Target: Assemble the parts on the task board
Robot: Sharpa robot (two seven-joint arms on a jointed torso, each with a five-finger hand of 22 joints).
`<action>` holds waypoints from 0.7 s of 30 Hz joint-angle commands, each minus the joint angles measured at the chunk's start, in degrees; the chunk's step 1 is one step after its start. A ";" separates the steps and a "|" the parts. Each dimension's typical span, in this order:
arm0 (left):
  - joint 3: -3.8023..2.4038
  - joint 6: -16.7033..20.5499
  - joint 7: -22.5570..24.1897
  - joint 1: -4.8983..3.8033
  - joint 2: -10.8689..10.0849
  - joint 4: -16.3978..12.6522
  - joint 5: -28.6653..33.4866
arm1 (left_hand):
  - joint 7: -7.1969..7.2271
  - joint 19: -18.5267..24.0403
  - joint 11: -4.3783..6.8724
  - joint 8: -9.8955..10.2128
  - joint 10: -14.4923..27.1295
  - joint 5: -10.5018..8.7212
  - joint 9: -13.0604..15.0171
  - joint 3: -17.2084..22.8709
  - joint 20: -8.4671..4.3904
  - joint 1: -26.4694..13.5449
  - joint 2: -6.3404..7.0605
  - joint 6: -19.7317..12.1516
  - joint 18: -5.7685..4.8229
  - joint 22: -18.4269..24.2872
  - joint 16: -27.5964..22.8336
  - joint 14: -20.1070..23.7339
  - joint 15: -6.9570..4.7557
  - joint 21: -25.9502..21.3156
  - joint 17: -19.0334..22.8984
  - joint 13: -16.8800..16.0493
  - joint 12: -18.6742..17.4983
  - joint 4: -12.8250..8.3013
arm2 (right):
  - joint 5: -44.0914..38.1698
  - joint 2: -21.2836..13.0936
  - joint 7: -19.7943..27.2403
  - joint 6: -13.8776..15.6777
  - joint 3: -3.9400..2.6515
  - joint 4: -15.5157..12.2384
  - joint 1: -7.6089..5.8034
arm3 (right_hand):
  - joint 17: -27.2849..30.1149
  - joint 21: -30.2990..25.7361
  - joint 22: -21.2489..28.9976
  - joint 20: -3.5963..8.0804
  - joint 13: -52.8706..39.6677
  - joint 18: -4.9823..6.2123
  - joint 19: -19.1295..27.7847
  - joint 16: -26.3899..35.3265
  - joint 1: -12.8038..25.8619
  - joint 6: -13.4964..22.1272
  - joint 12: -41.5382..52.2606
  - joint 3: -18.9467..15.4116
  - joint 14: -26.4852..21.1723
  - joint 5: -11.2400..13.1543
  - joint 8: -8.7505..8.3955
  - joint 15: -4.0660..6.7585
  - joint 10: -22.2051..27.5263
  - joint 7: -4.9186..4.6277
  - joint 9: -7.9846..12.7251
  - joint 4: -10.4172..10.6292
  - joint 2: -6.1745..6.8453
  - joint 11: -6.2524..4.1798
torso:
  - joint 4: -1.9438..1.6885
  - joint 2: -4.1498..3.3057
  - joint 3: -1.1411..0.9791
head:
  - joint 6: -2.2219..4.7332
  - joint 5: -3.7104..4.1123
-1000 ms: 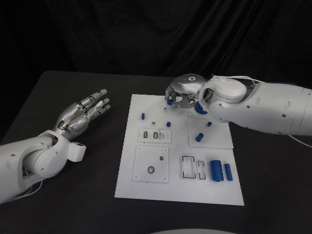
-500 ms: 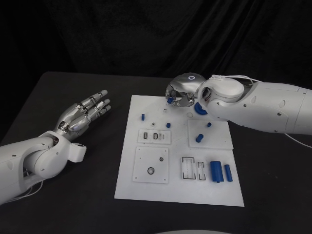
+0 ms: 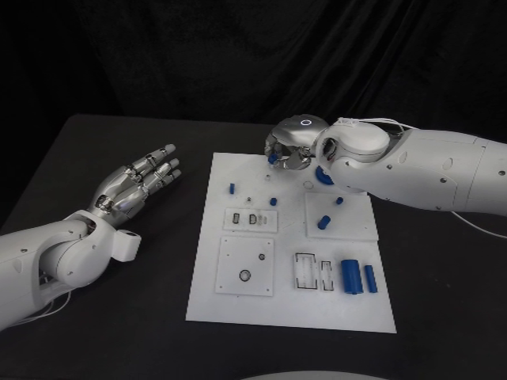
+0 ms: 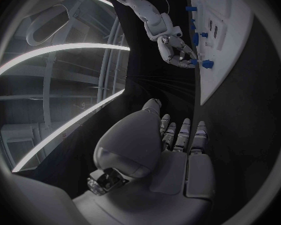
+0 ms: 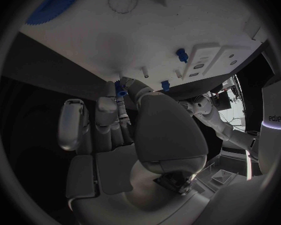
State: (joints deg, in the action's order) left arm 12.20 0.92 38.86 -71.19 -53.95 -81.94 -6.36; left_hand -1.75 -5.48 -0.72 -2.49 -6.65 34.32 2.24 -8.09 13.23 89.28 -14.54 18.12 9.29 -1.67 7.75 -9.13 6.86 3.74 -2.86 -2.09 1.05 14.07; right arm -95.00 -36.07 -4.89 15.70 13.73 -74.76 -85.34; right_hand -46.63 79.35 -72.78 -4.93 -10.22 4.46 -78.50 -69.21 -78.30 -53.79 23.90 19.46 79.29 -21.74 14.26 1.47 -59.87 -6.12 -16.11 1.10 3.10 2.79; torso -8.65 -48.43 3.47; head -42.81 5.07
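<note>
Right hand (image 3: pixel 291 152) covers most of a small blue part (image 3: pixel 275 160) at the task board's (image 3: pixel 287 305) far edge; shape unreadable. Blue gear (image 5: pixel 53 4) cut by circle's rim.

Left hand (image 3: pixel 137 184) is held open above the table, fingers spread; right hand (image 3: pixel 292 150) curls, pinching.

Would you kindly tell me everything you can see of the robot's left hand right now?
The left hand is silver and metallic-looking, on a white arm. It is held above the black table, left of the white task board, palm inward, fingers straight and slightly apart, pointing away from the robot. It holds nothing and touches no part.
</note>
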 commanded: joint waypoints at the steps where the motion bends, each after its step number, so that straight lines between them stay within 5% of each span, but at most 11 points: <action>1: -0.05 -0.92 9.57 -0.02 0.09 -0.02 -0.05 | -0.01 0.01 -0.39 0.19 0.10 0.24 -0.03 0.36 0.20 0.58 0.06 -0.28 1.01 0.04 -0.04 0.19 0.29 0.29 0.08 -0.05 0.30 0.13 | 0.74 0.08 -0.06 -1.30 0.08 0.24 0.36 | -0.02 -0.22 0.02 -0.19 -0.05 -0.08 0.19 0.18 0.42 0.54 -0.43 0.33 -0.15 0.15 -0.11 -0.39 0.08 -0.03 -11.50 -0.01 -0.10 0.41 | -0.04 -0.01 0.02 | -0.21 -0.11; 21: -0.05 -1.25 9.51 0.00 0.24 0.32 -0.05 | -0.07 0.00 -0.44 0.20 0.15 0.22 -0.04 0.52 0.26 0.61 0.08 -0.35 1.01 0.04 -0.03 0.21 0.35 0.29 0.09 -0.04 0.29 0.04 | 1.10 -0.21 -0.12 -3.45 0.08 0.09 0.46 | 1.59 -1.24 1.15 -0.68 -0.11 0.21 1.19 1.22 0.95 1.67 -1.63 0.58 -1.09 0.84 -1.50 -0.98 1.50 0.00 -11.35 0.35 0.20 1.13 | -0.03 -0.03 0.05 | -0.88 -0.14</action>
State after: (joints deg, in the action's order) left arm 12.20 0.44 38.86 -71.19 -53.77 -81.53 -6.36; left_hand -1.75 -5.47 -0.72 -2.49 -6.65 34.32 2.24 -7.94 13.23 89.28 -14.54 18.12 9.30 -1.67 7.75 -9.13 6.86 3.75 -2.87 -2.08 1.05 14.22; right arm -93.84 -36.16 -4.76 14.44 13.61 -74.55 -85.29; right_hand -45.09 78.41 -71.68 -5.63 -10.28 4.46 -77.80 -68.24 -77.76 -52.36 22.60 19.70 78.47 -21.21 12.95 0.65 -58.75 -6.10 -16.18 1.35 3.02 3.91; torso -8.67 -48.46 3.51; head -43.61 4.95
